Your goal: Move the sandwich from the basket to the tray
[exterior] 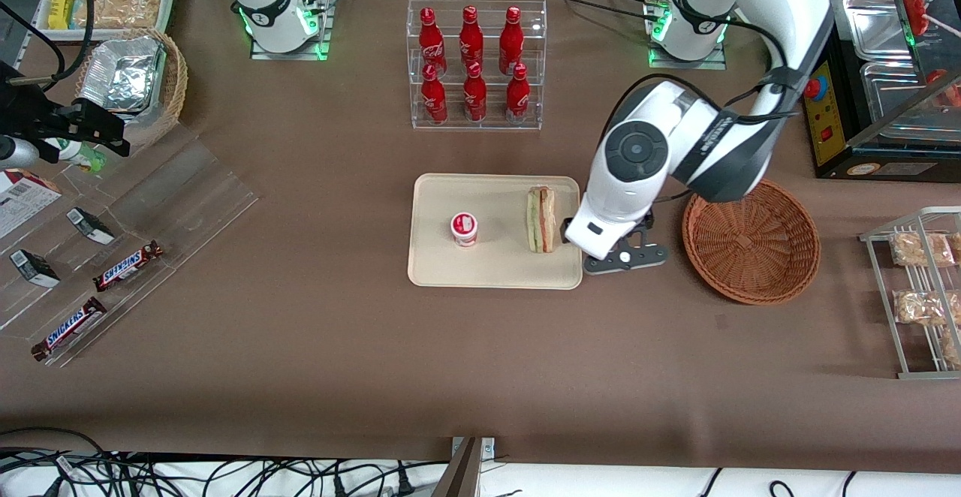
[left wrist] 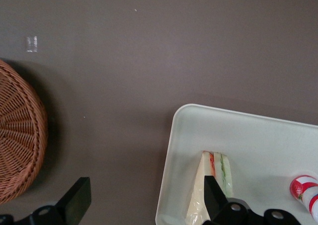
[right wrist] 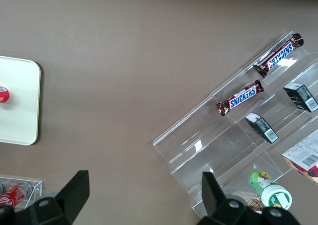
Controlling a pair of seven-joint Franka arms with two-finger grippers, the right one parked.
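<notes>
The sandwich (exterior: 540,219), a clear-wrapped wedge with red and green filling layers, rests on the cream tray (exterior: 495,268) at the tray's end nearest the basket (exterior: 751,249). The reddish-brown wicker basket holds nothing. My left gripper (exterior: 576,240) hangs over the tray's edge beside the sandwich, mostly hidden under the wrist. In the left wrist view the gripper (left wrist: 146,187) is wide open. One finger (left wrist: 212,192) overlaps the sandwich (left wrist: 198,190) on the tray (left wrist: 248,135), and the other finger (left wrist: 77,200) is over bare tablecloth near the basket (left wrist: 20,135).
A small red-and-white cup (exterior: 464,228) stands on the tray toward the parked arm's end. A clear rack of red bottles (exterior: 474,65) stands farther from the front camera than the tray. A wire snack rack (exterior: 923,287) lies toward the working arm's end.
</notes>
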